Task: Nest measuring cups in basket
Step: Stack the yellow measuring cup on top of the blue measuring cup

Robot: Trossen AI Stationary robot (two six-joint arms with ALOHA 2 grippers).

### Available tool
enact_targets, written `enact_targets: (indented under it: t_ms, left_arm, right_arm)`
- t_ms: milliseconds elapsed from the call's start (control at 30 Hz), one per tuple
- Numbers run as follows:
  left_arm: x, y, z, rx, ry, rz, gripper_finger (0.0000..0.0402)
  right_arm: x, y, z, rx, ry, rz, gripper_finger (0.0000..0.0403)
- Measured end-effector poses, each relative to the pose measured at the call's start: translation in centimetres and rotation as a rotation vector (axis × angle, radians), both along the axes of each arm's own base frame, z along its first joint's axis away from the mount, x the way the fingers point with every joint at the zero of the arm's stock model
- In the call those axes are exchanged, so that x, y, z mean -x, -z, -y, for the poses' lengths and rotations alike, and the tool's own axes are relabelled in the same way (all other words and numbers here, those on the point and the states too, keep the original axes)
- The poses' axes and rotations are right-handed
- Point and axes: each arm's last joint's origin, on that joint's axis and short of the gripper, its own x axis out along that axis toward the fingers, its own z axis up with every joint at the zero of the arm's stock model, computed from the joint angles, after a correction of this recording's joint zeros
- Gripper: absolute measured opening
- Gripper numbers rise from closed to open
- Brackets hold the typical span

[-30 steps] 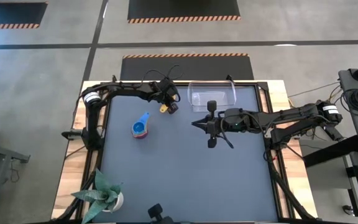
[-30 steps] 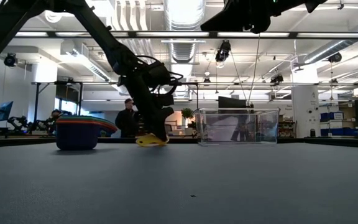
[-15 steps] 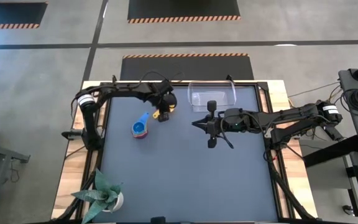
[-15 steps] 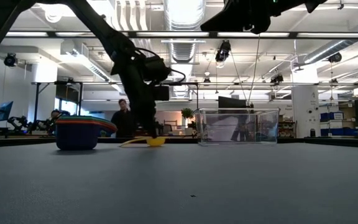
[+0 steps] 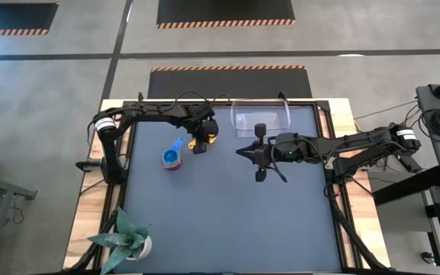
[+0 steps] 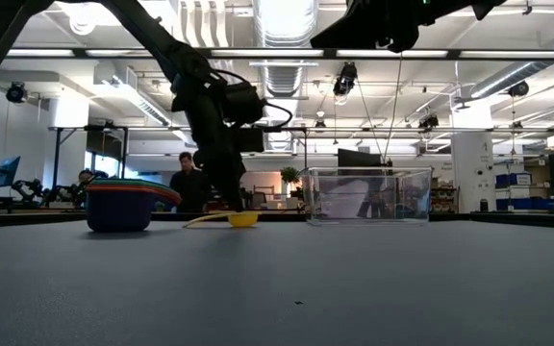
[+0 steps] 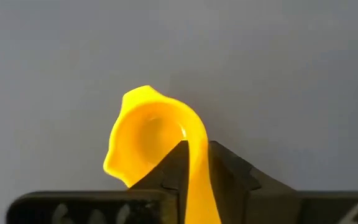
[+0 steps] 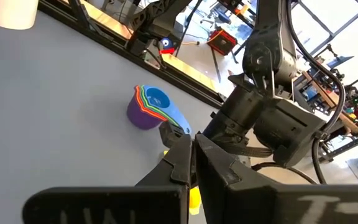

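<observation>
Apparently the left hand (image 7: 194,186) has its open fingers around the handle of the small yellow plastic scoop (image 7: 148,140) resting on the grey bench (image 5: 228,206) beside the clear rectangular bin (image 5: 261,116) — a narrow hold there could slip on lifting.

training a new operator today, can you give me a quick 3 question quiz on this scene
1. True or false: the yellow measuring cup already lies inside the basket.
2. Which gripper is at the yellow cup's handle? A) left gripper B) right gripper
3. Fill in: the stack of nested cups sits on the ____, outside the basket.

Key:
1. False. It rests on the table, beside the basket.
2. A. The left gripper has its fingers on either side of the handle; the right gripper waits mid-table, shut.
3. table
</observation>
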Motion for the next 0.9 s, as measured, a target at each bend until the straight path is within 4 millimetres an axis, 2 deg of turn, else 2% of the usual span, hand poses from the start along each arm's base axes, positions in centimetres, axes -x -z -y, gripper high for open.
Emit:
enact_targets:
  t_ms: [233,533,800,900]
  left_arm:
    - [-0.3,-0.07,0.23,-0.01,0.012,0.016,0.009]
    - [-0.95,-0.19,0.94,-0.012,-0.001,0.042,0.0095]
    - [-0.84,-0.13,0.96,-0.024,-0.007,0.022,0.0143]
    - [-0.89,-0.03,0.93,-0.037,-0.011,0.017,0.0144]
  right_arm:
    - [0.0,0.0,0.0,-0.001,0.0,0.0,0.0009]
    - [0.0,0.01,0.0,-0.001,0.0,0.0,0.0009]
    - [0.0,0.0,0.0,-0.001,0.0,0.0,0.0009]
    - [0.0,0.01,0.0,0.0,0.0,-0.001,0.0009]
